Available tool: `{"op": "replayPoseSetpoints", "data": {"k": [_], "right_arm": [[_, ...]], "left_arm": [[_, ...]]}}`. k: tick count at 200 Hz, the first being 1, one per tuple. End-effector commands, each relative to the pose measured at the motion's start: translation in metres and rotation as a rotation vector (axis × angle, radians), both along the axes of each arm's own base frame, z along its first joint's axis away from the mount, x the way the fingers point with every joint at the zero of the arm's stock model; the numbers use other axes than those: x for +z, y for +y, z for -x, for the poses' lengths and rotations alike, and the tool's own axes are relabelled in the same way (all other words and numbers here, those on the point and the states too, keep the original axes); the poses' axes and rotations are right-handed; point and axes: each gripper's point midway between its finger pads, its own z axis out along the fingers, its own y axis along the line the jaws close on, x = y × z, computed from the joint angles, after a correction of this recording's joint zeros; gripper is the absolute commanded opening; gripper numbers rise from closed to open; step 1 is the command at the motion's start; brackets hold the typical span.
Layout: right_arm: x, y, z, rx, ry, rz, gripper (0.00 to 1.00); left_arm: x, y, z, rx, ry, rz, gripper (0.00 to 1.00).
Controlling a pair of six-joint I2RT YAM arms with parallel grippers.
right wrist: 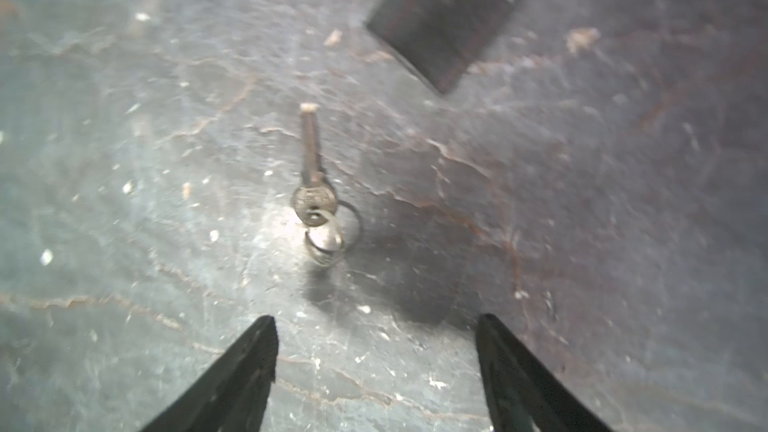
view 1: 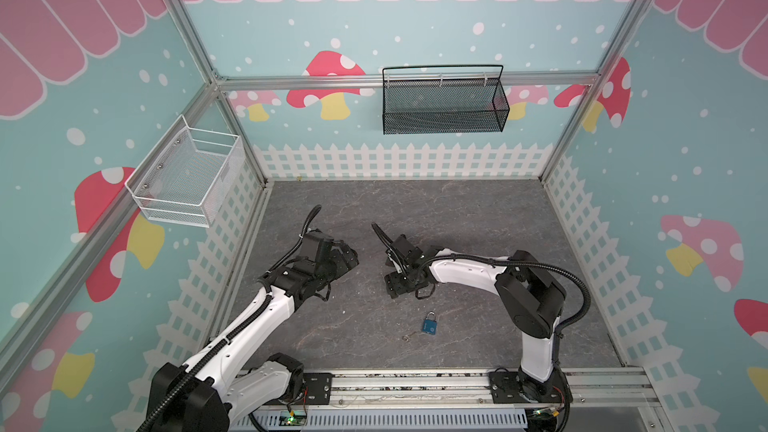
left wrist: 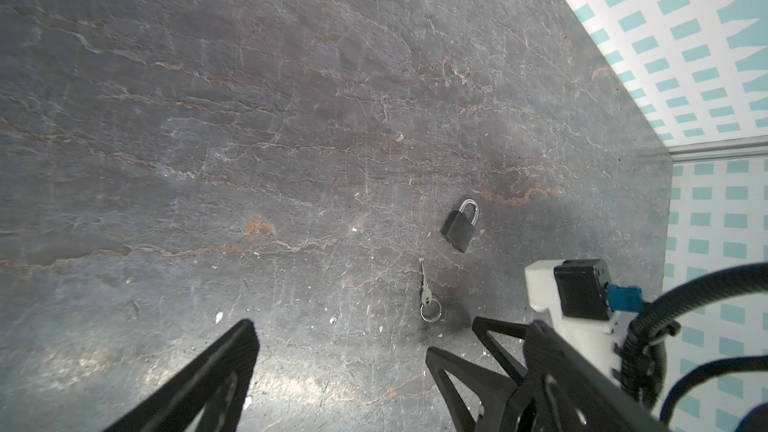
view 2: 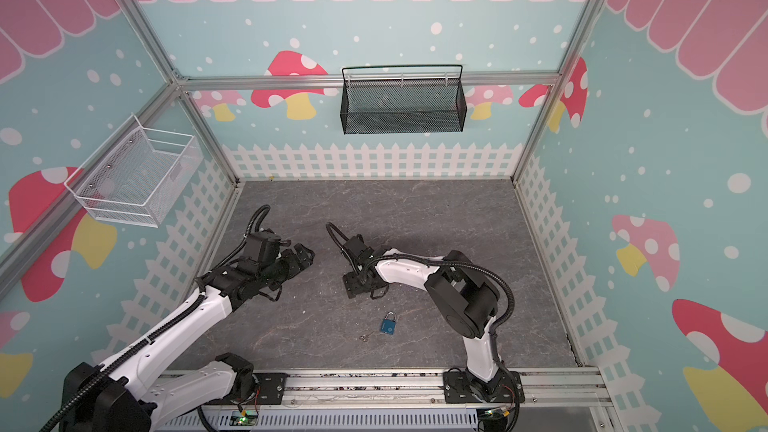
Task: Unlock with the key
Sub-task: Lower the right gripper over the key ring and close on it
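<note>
You're lining up on the key point(right wrist: 311, 160); nothing is gripped yet.
Your left gripper point(left wrist: 340, 338) gapes wide, idle; your right gripper point(right wrist: 376, 322) stands open, empty. The padlock point(right wrist: 440, 22) lies beyond its jaws, the key flat just ahead of them: drop and pinch it. Both top views barely show the key; the right wrist view shows its ring point(right wrist: 328, 238).

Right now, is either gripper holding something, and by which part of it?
Nothing is held. The left gripper and the right gripper are open and empty; the key and the padlock lie apart on the table.
</note>
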Motion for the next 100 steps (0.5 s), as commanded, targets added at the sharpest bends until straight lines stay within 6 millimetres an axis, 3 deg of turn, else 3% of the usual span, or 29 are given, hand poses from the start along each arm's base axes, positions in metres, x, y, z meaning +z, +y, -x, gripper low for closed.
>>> {"op": "replayPoseSetpoints", "data": {"k": [1,46,100], "right_arm": [[0.009,0.021,-0.006,0.034,0.003,-0.065,0.67],[0.001,0.029,-0.01,0.043,0.017,-0.066,0.51],[-0.009,0.028,-0.014,0.036,0.019,-0.034,0.46]], "left_arm": [[0.013,0.006,0.0,0.027,-0.028,-0.016,1.0],[0.014,0.009,0.001,0.026,-0.031,-0.03,1.0],[0.013,0.003,0.0,0.004,-0.016,-0.02,1.0]]}}
